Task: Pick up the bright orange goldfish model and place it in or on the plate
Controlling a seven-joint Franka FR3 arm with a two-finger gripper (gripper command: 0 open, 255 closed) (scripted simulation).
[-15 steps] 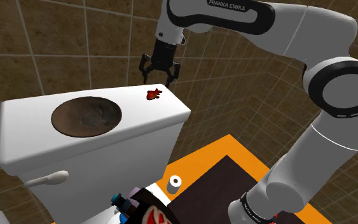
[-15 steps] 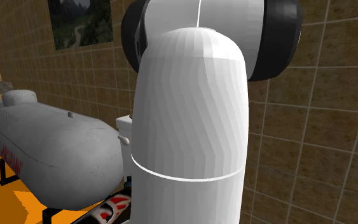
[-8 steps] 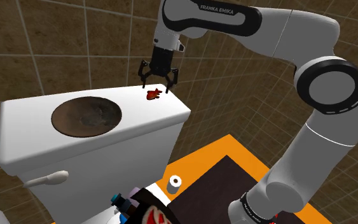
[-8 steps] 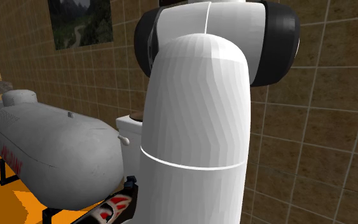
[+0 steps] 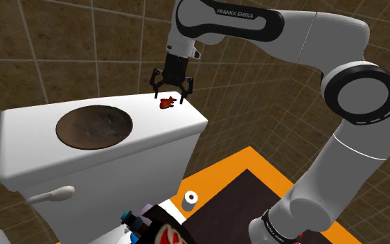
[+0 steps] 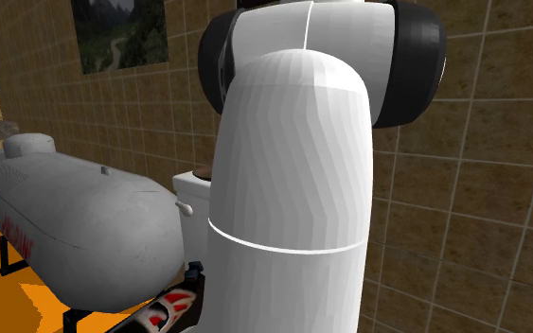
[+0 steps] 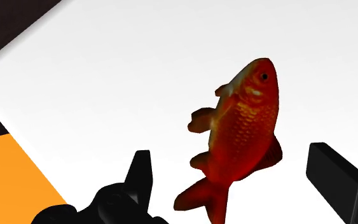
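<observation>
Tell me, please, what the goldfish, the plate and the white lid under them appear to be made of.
The goldfish looks like painted plastic or resin: orange-red, with fine scale texture and a slight sheen. The plate seems matte, perhaps rusty metal or rough ceramic, given its mottled brown surface. The lid is plain smooth white, possibly porcelain; nothing settles it.

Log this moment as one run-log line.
phase: pre-grasp | fingers: open, above goldfish, no contact | goldfish: lying on white tank lid | plate: on same lid, apart
</observation>
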